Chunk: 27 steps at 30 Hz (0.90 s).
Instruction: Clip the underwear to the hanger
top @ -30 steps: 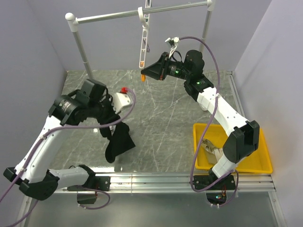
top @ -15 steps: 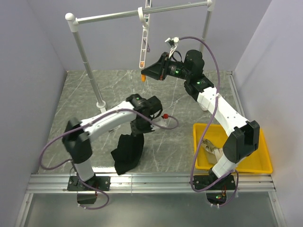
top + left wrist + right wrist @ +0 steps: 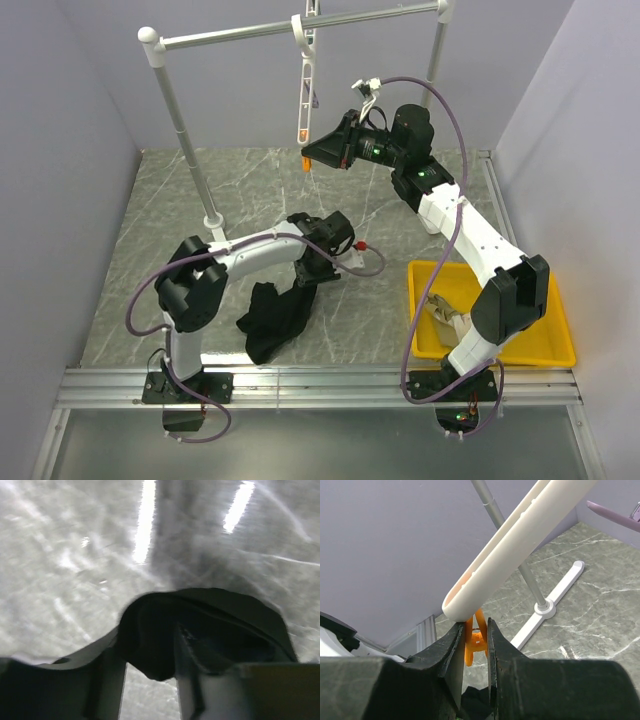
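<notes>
Left wrist view: underwear (image 3: 210, 625) lies bunched between fingers of the left hand (image 3: 149, 665).

Underwear (image 3: 275, 318) was logged as plain black, no pattern. Hanger (image 3: 303, 85) was noted as white, creamier in the right wrist view, and its end clip (image 3: 475, 640) was marked bright orange. Rail frame (image 3: 250, 33) was recorded as white. Table (image 3: 150, 200) was tagged grey-green marble with thin pale veins. Bin (image 3: 560, 345) was marked yellow, and the cloth (image 3: 447, 315) in it beige. Right arm (image 3: 470, 235) and left arm (image 3: 250, 255) were noted as white with black joints. Cable (image 3: 460, 135) was logged as purple. A small red part (image 3: 361, 243) was seen at the left wrist. Walls (image 3: 60, 120) were tagged pale lavender-grey.
</notes>
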{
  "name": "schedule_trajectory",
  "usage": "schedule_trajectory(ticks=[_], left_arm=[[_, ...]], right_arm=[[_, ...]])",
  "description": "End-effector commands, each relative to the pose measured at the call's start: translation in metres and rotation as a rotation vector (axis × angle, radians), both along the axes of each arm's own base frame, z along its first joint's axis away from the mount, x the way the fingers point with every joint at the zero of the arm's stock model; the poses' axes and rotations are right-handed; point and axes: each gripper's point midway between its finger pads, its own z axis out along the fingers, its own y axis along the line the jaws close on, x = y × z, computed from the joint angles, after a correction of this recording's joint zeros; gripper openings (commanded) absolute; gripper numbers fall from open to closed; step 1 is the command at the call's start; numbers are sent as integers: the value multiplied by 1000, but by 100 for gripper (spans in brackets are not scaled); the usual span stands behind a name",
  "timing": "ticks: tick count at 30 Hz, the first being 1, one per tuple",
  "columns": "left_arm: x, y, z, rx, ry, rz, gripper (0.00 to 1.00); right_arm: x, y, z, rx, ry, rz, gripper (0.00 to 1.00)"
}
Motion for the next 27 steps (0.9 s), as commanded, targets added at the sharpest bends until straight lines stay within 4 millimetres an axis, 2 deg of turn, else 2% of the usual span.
schedule_trajectory(ticks=[1,3,4,10,12,14,15,17,21,25,26,27], left_arm=[[-15,-15,20,-148,36,-71,48],[-23,-9,24,-166,58,-71,52],[-29,-11,29,-202,79,-81,62],[-41,-7,42,-328,161,-53,66],[-35,0,44,-371,172,-20,67],[-26,2,55,-457,156,-34,68],[-28,7,50,-465,157,-36,70],[-18,8,56,-514,91,-78,72],[-8,11,41,-502,109,-8,74],[4,26,36,-520,170,177,72],[1,29,37,-529,190,182,71],[-13,30,41,-550,251,167,69]], right_arm=[[-6,-11,32,29,-73,-24,0],[-5,-11,31,32,-66,-22,0],[-5,-10,31,35,-63,-20,0],[-5,-10,33,40,-63,-18,0],[-6,-10,33,40,-61,-18,0],[-6,-10,33,40,-60,-18,0],[-5,-10,33,41,-60,-19,0],[-5,-9,31,43,-53,-17,0],[-4,-10,32,46,-51,-17,0],[-5,-11,32,37,-60,-20,0],[-5,-11,31,35,-60,-23,0],[-6,-11,31,35,-60,-21,0]])
